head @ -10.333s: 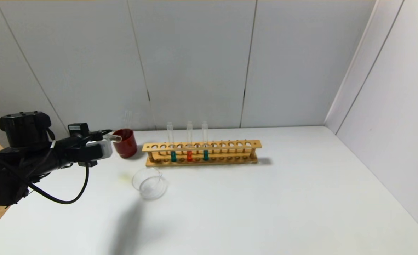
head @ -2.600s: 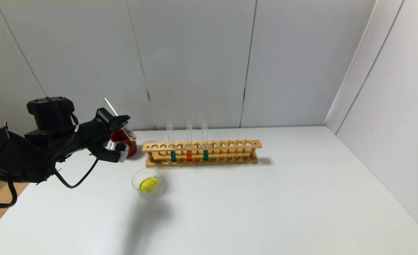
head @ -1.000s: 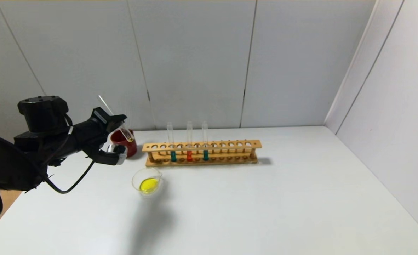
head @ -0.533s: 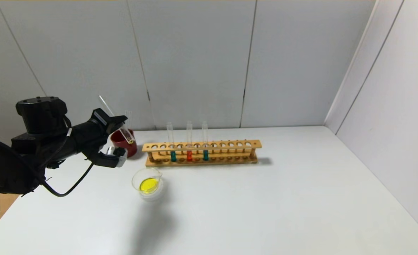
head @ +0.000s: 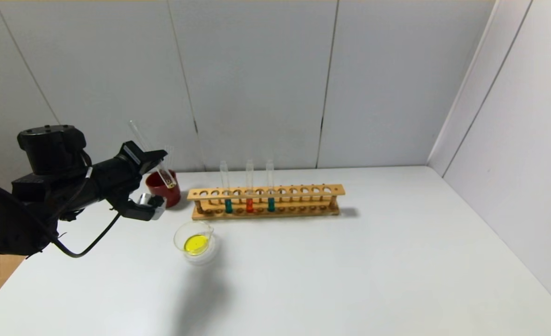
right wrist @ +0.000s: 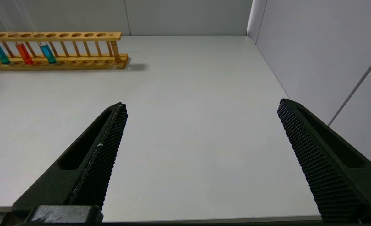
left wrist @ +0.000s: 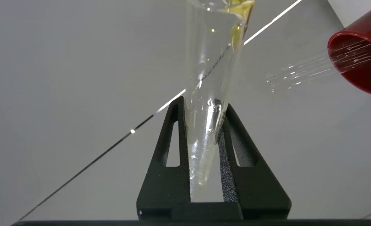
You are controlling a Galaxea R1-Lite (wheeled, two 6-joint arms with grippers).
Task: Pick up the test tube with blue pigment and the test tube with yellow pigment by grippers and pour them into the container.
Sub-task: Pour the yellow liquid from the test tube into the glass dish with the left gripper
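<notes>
My left gripper [head: 157, 179] is shut on the test tube with yellow pigment [head: 167, 178], held tilted above the table's left rear, its lower end in front of the red cup. The tube is nearly empty in the left wrist view [left wrist: 209, 78], with a yellow trace near one end. The container [head: 196, 242], a low clear beaker, stands in front of the gripper and holds yellow liquid. Two tubes with blue pigment [head: 228, 205] [head: 271, 204] stand in the wooden rack [head: 303, 200]. My right gripper [right wrist: 201, 106] is open and empty over the table's near right.
A dark red cup [head: 165, 191] stands left of the rack; in the left wrist view [left wrist: 361, 62] it holds clear glass rods. An orange-red tube [head: 249, 205] stands between the blue ones. The right wrist view shows the rack [right wrist: 78, 59]. Walls close in behind and on the right.
The beaker, empty ten seconds ago, now holds yellow liquid. In the last second my left gripper has stayed nearly still and the tube keeps about the same tilt.
</notes>
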